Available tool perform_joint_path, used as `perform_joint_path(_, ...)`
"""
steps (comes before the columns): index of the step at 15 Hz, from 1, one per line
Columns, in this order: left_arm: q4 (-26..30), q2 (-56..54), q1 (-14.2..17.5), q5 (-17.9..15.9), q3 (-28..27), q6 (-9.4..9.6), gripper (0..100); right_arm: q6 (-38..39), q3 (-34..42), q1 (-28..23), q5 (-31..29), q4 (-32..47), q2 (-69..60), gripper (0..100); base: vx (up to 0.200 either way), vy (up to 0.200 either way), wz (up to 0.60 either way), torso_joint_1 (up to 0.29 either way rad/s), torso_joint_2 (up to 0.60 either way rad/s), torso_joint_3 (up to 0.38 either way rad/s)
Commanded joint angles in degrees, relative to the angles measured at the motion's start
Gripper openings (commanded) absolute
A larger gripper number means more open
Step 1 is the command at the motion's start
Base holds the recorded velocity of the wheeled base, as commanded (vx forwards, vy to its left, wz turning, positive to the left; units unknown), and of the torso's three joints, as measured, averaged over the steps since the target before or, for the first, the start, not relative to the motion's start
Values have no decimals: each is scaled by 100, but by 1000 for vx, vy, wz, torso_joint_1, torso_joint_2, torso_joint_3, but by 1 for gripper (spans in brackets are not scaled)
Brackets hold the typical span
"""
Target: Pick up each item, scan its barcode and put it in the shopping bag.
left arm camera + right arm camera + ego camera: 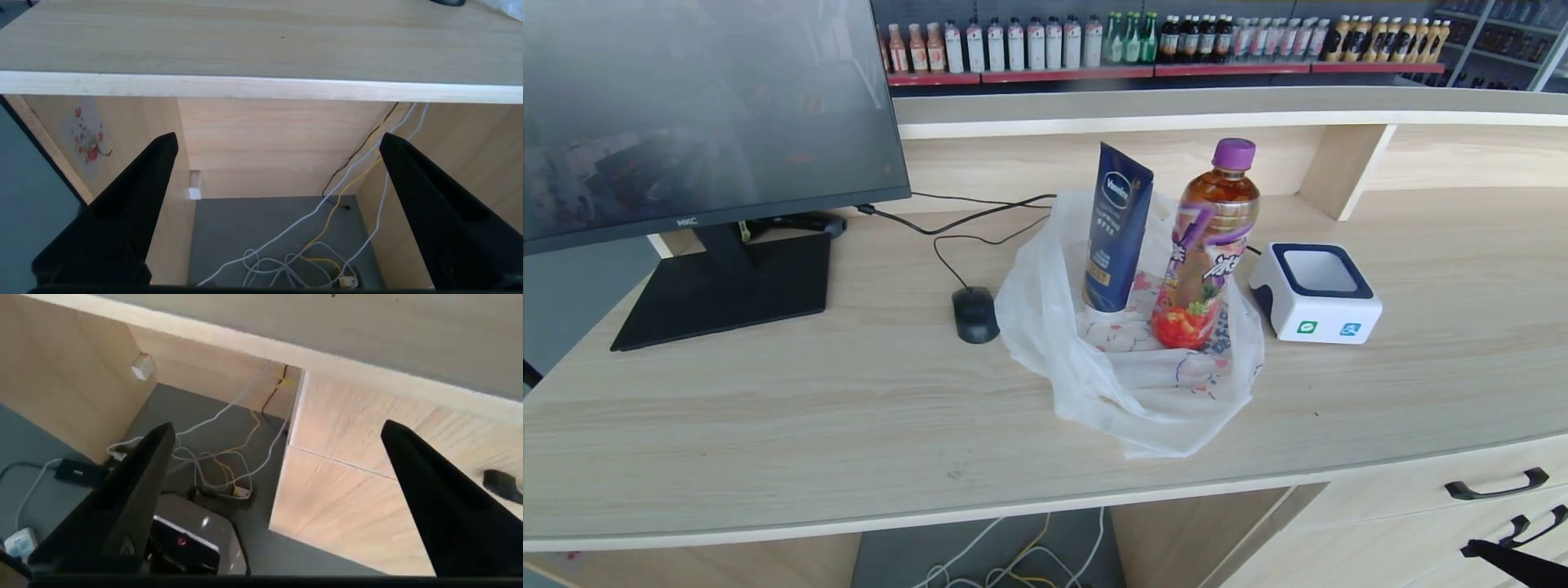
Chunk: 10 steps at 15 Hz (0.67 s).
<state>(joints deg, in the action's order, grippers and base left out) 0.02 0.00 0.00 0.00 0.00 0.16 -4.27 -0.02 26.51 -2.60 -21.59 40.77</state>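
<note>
Both pincers (278, 145) (278, 429) spread; tube (1117, 229), bottle (1207, 245) in bag (1045, 331).

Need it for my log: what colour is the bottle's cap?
Purple; the cap of the bottle shows best in the head view.

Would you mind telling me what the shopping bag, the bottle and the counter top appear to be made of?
The shopping bag looks like thin, translucent plastic film: it crumples in soft, slightly shiny folds. The bottle seems to be clear plastic, since amber drink shows through near the neck. The counter top looks like pale wood-grain laminate or veneer with a matt finish; I cannot tell which.
</note>
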Motion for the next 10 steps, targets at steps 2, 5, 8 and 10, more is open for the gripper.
perform_joint_path(2, -2, 0, 0, 0, 0, 2, 100, 216, -6, 337, 93, 2159, -2363, 100, 0, 0, 0, 0, 0, 0)
perform_joint_path(5, 6, 0, 0, 0, 0, 2, 100, 348, -6, 258, 93, 2159, -2547, 100, 0, 0, 0, 0, 0, 0)
perform_joint_path(8, 6, 0, 0, 0, 0, -7, 100, 268, -6, -1447, 93, 2159, -2547, 100, 0, 0, 0, 0, 0, 0)
perform_joint_path(10, -2, 0, 0, 0, 0, -7, 100, 277, -6, -2317, 93, 2159, -2943, 100, 0, 0, 0, 0, 0, 0)
